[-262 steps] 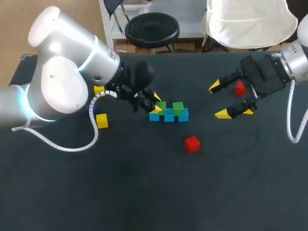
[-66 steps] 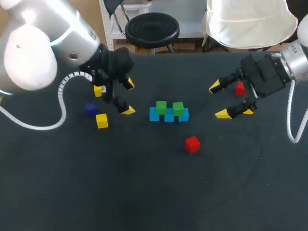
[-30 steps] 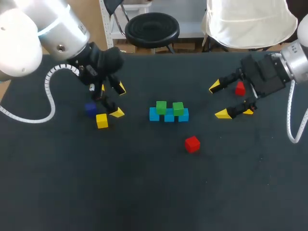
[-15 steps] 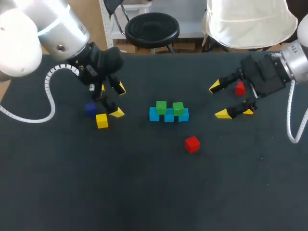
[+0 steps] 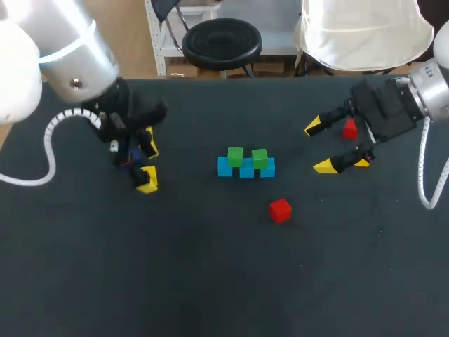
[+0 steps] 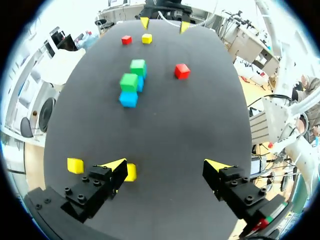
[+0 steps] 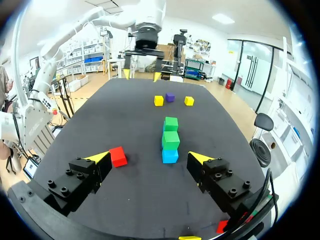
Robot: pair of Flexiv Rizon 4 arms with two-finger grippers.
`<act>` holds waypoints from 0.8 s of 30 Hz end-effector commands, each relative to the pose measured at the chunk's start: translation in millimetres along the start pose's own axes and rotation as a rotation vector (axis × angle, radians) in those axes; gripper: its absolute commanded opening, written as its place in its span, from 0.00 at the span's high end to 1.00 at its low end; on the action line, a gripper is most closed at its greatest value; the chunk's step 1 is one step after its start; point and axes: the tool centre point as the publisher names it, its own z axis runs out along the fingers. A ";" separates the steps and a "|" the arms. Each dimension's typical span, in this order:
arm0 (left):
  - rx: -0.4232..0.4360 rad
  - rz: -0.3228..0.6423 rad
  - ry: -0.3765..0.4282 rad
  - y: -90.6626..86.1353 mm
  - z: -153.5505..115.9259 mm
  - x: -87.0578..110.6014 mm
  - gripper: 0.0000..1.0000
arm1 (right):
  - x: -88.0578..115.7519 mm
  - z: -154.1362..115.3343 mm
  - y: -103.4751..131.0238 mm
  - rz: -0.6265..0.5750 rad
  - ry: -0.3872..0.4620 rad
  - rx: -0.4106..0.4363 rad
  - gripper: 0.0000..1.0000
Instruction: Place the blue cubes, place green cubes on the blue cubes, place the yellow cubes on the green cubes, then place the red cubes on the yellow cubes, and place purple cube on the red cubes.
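You have the left gripper (image 6: 166,163) released at 9 o'clock on the table (image 5: 210,281), a yellow cube (image 6: 130,172) just beside one fingertip, blue cubes (image 5: 245,169) bearing two green cubes (image 5: 235,155) near centre, a red cube (image 5: 280,210) at their 5 o'clock, and the right gripper (image 5: 319,146) released at 3 o'clock

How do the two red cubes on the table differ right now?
The red cube near the stack lies alone on bare table, in front of the blue-and-green stack. The red cube by the right gripper sits between the open fingers of the right gripper, as seen from above. That one has a yellow cube beside it; the other has no close neighbour. Both rest on the table, unstacked and ungripped.
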 end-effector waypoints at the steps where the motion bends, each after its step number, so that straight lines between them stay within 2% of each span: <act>1: -0.041 -0.010 -0.008 -28.9 13.7 7.1 0.00 | 0.3 0.5 -0.3 -0.001 -0.002 0.000 0.00; 4: -0.046 -0.021 -0.016 -30.0 23.9 17.9 0.00 | 0.3 0.5 -0.3 -0.001 -0.002 0.000 0.00; 9: -0.079 -0.046 -0.058 -17.7 25.3 28.1 0.00 | 0.3 0.5 -0.3 -0.001 -0.002 0.000 0.00; 16: -0.134 -0.009 -0.038 -2.1 15.0 15.4 0.00 | 0.3 0.5 -0.3 -0.001 -0.002 0.000 0.00; 24: -0.097 -0.046 -0.030 17.1 33.4 7.5 0.00 | 0.3 0.5 -0.3 -0.001 -0.002 0.000 0.00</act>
